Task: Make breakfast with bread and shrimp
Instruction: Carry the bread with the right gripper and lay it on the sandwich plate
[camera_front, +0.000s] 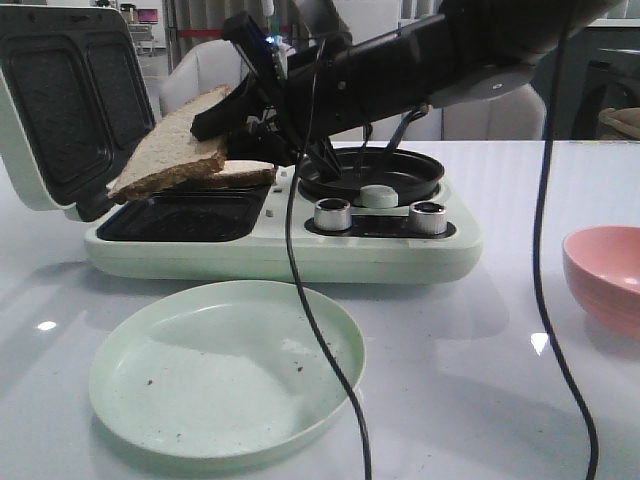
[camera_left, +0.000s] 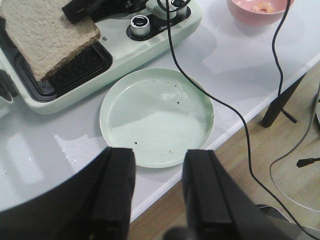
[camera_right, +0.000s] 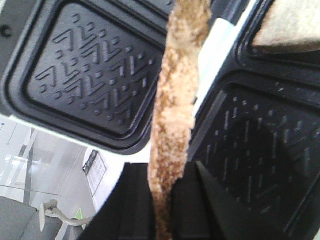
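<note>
My right gripper (camera_front: 215, 120) is shut on one bread slice (camera_front: 170, 145) and holds it tilted above the left tray of the sandwich maker (camera_front: 280, 250). In the right wrist view the slice (camera_right: 177, 90) runs edge-on between the fingers (camera_right: 135, 205). The second slice (camera_front: 245, 173) lies under it on the tray's right edge and also shows in the right wrist view (camera_right: 292, 25). My left gripper (camera_left: 160, 152) is open and empty over the table's front edge. A small pale orange piece, the shrimp (camera_left: 260, 7), lies in the pink bowl (camera_left: 240, 12).
The maker's lid (camera_front: 60, 100) stands open at the left. A round pan (camera_front: 400, 180) with a pale green knob (camera_front: 378, 196) and two silver dials (camera_front: 333, 214) are on its right half. A pale green plate (camera_front: 130, 400) lies in front. A black cable crosses it.
</note>
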